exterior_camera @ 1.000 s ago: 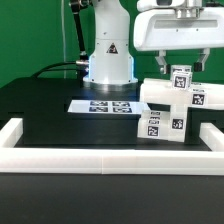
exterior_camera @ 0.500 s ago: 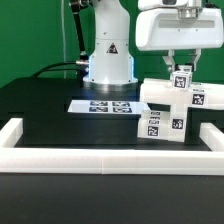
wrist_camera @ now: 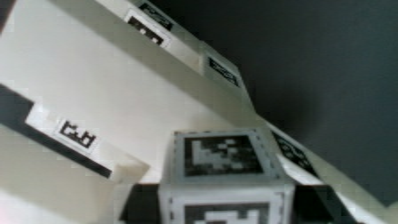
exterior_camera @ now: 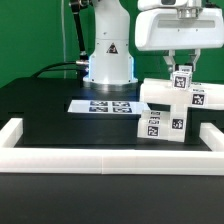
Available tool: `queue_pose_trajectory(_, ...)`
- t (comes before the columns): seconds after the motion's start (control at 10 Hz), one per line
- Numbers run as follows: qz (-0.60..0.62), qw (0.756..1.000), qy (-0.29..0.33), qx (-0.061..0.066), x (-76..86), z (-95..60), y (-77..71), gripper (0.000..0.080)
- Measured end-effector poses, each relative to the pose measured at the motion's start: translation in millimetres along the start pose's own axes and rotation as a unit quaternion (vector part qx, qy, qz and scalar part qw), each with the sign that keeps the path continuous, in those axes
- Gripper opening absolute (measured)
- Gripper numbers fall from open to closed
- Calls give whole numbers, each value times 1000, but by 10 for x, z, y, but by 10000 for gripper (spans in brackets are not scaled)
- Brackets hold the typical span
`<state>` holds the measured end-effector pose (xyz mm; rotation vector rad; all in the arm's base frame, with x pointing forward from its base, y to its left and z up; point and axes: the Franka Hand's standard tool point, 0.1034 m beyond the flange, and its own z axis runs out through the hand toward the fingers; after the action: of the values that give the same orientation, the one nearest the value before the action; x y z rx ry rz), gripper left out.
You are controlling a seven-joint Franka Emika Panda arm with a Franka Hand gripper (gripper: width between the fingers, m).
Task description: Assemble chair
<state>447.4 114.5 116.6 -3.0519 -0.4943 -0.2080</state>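
Observation:
The chair's white tagged pieces stand joined as a blocky cluster [exterior_camera: 163, 108] at the exterior view's right. A small upright tagged post [exterior_camera: 181, 80] rises from its top. My gripper [exterior_camera: 181, 68] hangs straight above and its two dark fingers [exterior_camera: 170, 62] straddle that post. In the wrist view the post [wrist_camera: 228, 158] fills the gap of my gripper [wrist_camera: 228, 205], and each dark finger [wrist_camera: 146, 205] lies against one of its sides. Long white panels [wrist_camera: 125, 90] with tags run away behind it.
The marker board [exterior_camera: 100, 104] lies flat in front of the robot base [exterior_camera: 108, 60]. A low white border rail [exterior_camera: 100, 160] runs along the table's front and both sides. The chair cluster stands close to the rail at the exterior view's right [exterior_camera: 208, 135].

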Motion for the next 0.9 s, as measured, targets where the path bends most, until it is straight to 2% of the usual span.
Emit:
queue_pose_trajectory(0.5, 156, 988, 0, 0, -1, 2, 0, 287)
queue_pose_trajectory(0.9, 321, 947, -1, 3, -4, 5, -7, 288)
